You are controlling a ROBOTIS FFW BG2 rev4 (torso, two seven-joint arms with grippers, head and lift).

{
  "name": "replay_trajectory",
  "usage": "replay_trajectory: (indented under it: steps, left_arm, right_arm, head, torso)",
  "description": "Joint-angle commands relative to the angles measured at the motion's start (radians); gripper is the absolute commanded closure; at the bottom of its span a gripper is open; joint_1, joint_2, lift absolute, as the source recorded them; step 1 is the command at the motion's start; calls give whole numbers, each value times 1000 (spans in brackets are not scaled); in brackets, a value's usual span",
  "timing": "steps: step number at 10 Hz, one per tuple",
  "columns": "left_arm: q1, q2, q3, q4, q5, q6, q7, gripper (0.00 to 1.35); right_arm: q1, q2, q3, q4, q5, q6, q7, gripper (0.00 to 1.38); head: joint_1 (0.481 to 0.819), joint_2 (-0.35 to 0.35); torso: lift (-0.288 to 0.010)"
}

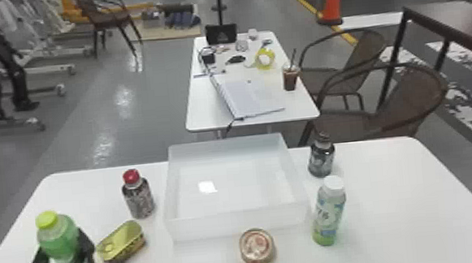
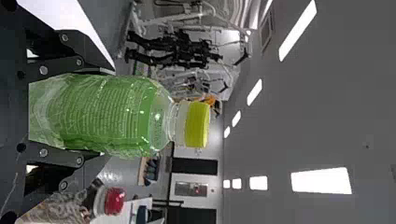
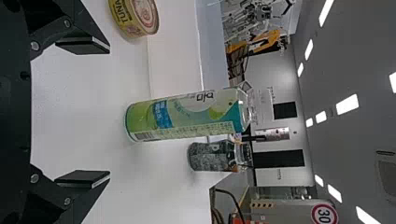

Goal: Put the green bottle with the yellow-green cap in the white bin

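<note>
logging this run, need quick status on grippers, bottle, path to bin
Left gripper shut on green bottle. Right gripper open, empty. Yellow tin and red-capped bottle stand between green bottle and white bin.

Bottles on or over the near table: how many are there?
4: the green bottle in the left gripper, the red-capped bottle left of the white bin, and the dark bottle and the white-capped bottle right of it.
</note>
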State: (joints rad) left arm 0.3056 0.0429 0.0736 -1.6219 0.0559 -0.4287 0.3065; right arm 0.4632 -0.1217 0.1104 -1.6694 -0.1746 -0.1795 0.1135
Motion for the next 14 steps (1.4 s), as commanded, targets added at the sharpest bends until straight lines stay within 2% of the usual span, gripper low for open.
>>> replay_trajectory:
  steps: [1, 3, 4, 5, 6, 7, 9, 10, 13, 14]
  left_arm:
    - [-33, 8, -48, -32, -13, 8, -29, 759]
    - [-88, 6, -114, -30, 18, 28, -99, 759]
    - [-119, 6, -144, -30, 28, 64, -164, 759]
    - [-149, 6, -161, -29, 24, 102, -237, 759]
    - [-198, 6, -167, -24, -15, 171, -354, 760]
    - [-244, 6, -169, -21, -71, 257, -461, 760]
    - [-365, 0, -170, 39, -257, 453, -705, 762]
    - [-410, -5, -172, 68, -366, 458, -803, 763]
    - [-494, 46, -299, 71, -671, 501, -885, 751]
    - [-522, 69, -356, 73, -749, 559, -908, 630]
  right_arm:
    - [0, 1, 0, 2, -2, 0, 0, 325]
    - [-2, 2, 0, 3, -3, 0, 0, 325]
    - [0, 4, 0, 5, -3, 0, 0, 325]
    - [-2, 5, 0, 5, -2, 0, 0, 325]
    - [-2, 5, 0, 5, -2, 0, 0, 325]
    - [-3, 5, 0, 7, -2, 0, 0, 325]
    - [-8, 5, 0, 11, -3, 0, 3, 325]
    - [-9, 5, 0, 11, -3, 0, 5, 325]
    - [-12, 8, 0, 14, -3, 0, 6, 323]
    - [-14, 8, 2, 17, -5, 0, 6, 325]
  head:
    - [549, 0]
    - [549, 0]
    - [549, 0]
    - [549, 0]
    - [549, 0]
    - [549, 0]
    - [549, 0]
    - [549, 0]
    - [549, 0]
    - [549, 0]
  torso:
    - [-100]
    - [-100]
    - [-100]
    - [-100]
    - [-100]
    - [-100]
    - [-100]
    - [-100]
    - [-100]
    - [-100]
